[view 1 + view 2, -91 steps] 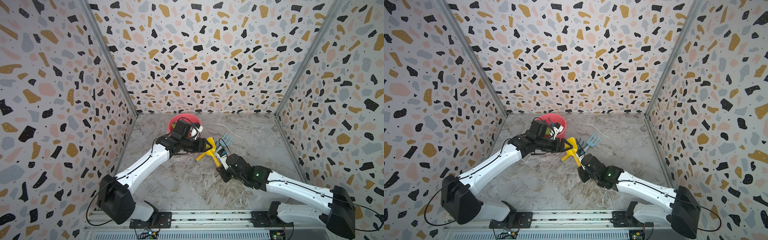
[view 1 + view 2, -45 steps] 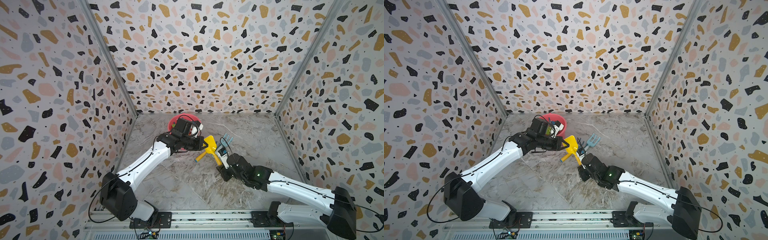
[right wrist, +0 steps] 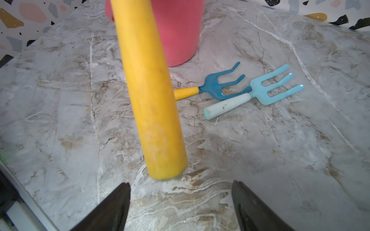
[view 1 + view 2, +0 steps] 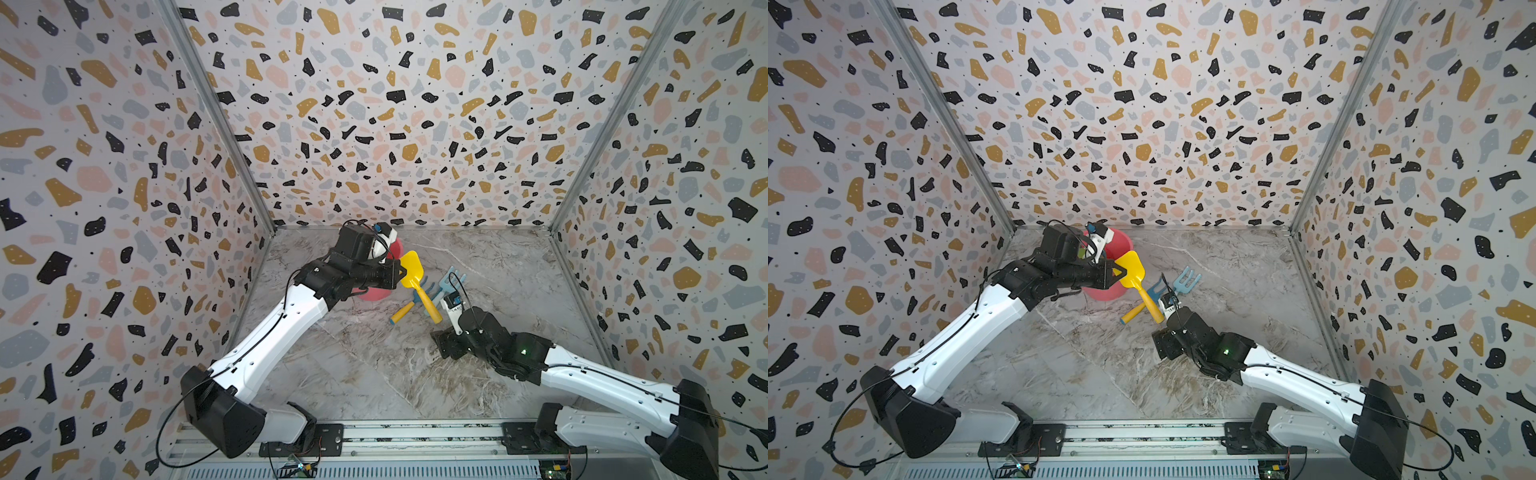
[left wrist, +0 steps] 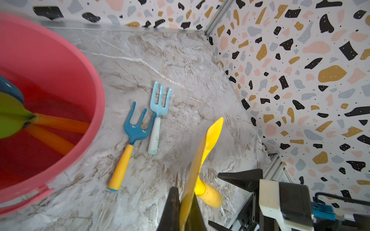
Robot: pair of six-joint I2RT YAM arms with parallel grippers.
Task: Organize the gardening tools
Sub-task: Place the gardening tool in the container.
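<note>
At far left, the left arm [image 4: 274,332] reaches across the marbled surface [image 4: 374,374] and covers most of the pink bucket [image 4: 1121,245] in both top views. The bucket stands near the back wall. Inside it, in the left wrist view, lie a green spade [image 5: 10,120] and a second dark-blue rake [image 5: 8,88], their handles slanting down against the inner wall.

Just right of the bucket, the left claw [image 4: 397,272] is pressed together on the blade of the yellow shovel [image 4: 411,270] and holds it clear of the surface. The shovel's handle slopes down and to the right. In both top views it crosses over the dark-blue rake [image 5: 136,130], which lies flat on the surface beside the bucket.

Next comes the light-blue rake [image 5: 160,104], also flat, its handle touching the dark-blue rake's head.

Furthest right, the right claw [image 3: 180,183] is spread wide and low over the surface, gripping nothing. The shovel handle's end hangs just ahead of its fingers [image 3: 112,206], apart from them. From that wrist view, the handle blocks part of the bucket and of the dark-blue rake's handle.
</note>
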